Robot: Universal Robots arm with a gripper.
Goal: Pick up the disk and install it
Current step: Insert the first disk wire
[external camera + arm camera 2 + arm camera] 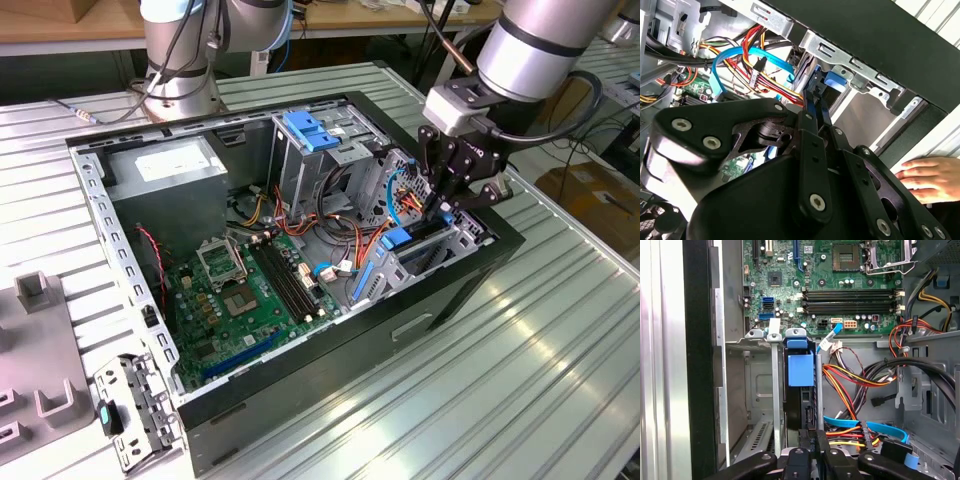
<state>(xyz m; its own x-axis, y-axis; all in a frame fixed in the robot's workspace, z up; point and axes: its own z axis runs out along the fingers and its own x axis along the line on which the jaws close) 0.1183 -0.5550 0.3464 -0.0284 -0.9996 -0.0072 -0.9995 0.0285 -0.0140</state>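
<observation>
The tool (447,203) reaches down into the open computer case (480,262) at its corner nearest the exterior view's right. Its fingers (812,449) are drawn narrow and pinch the end of the disk (800,369), which stands on edge in a slot of the low silver drive bay (756,390). In the second wrist view the fingers (816,107) close on the dark end of the disk (836,80), just beside its blue carrier. In the exterior view the disk (408,244) sits in the bay with its blue rail slanting down toward the motherboard (250,295).

Around the bay lie bundles of red, orange and yellow wires (847,377) and a flat blue cable (722,62). Further along the case's far wall stands a tall silver cage (315,160) with a light-blue latch (306,132), and a grey power supply (165,165) fills the far corner. The case rests on a ribbed metal surface (520,370). A loose metal bracket (140,405) lies on the surface by the case's near corner. A person's hand (927,179) rests flat on the surface outside the case wall.
</observation>
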